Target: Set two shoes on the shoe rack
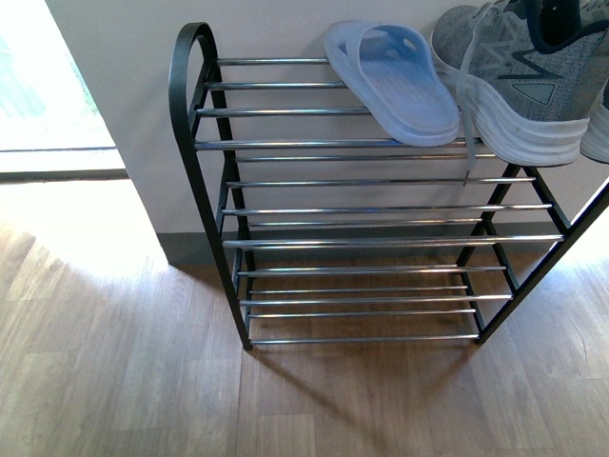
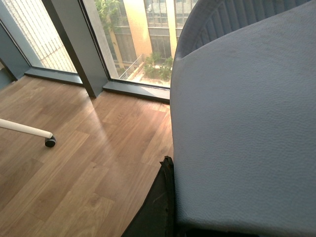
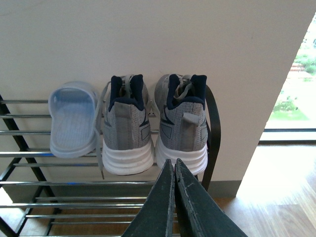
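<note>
A pale blue slide (image 2: 247,128) fills the left wrist view, seemingly clamped in the left end effector (image 2: 165,197); its mate (image 1: 395,81) and two sneakers (image 3: 129,128) sit atop the shoe rack (image 1: 190,143). Next: set it beside them. The right end effector (image 3: 174,197) is closed, empty

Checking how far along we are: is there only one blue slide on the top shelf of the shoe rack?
Yes, a single pale blue slide lies on the shoe rack beside two grey sneakers.
</note>
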Controlling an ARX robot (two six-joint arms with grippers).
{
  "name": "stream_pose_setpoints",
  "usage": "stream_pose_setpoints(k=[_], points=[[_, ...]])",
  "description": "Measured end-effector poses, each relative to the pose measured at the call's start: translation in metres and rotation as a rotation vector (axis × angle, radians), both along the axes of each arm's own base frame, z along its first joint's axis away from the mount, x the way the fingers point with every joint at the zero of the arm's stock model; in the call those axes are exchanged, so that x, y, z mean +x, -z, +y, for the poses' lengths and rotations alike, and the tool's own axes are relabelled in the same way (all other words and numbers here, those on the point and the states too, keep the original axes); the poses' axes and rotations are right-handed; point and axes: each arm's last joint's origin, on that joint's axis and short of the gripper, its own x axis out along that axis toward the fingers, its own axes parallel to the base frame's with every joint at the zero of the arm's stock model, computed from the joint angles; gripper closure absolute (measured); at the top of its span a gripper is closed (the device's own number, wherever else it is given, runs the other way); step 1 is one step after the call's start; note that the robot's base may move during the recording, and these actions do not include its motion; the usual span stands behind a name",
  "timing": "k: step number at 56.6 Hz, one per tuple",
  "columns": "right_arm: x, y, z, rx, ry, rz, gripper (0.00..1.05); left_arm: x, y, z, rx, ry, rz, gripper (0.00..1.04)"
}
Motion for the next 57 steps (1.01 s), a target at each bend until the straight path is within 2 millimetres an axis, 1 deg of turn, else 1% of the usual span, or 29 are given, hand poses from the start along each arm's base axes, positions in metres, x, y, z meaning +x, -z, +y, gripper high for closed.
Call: stream_pose_setpoints(k=[9,15,24,57], points=[[-0.011,0.003,0.0,0.0,0.0,-0.001,1.03,0.0,0.0,0.0,0.0,-0.001,0.0,1.03],[-0.018,0.012,0.0,0.0,-0.002,-0.003,1.03,0.0,0.0,0.0,0.0,0.0,0.0,1.03],[-0.026,0.007,0.0,0.0,-0.002,-0.021,1.03,0.0,0.0,0.0,0.0,0.0,0.0,1.03],[-0.047,0.004,0.0,0.0,-0.002,-0.033,1.03,0.0,0.0,0.0,0.0,0.0,0.0,1.03]])
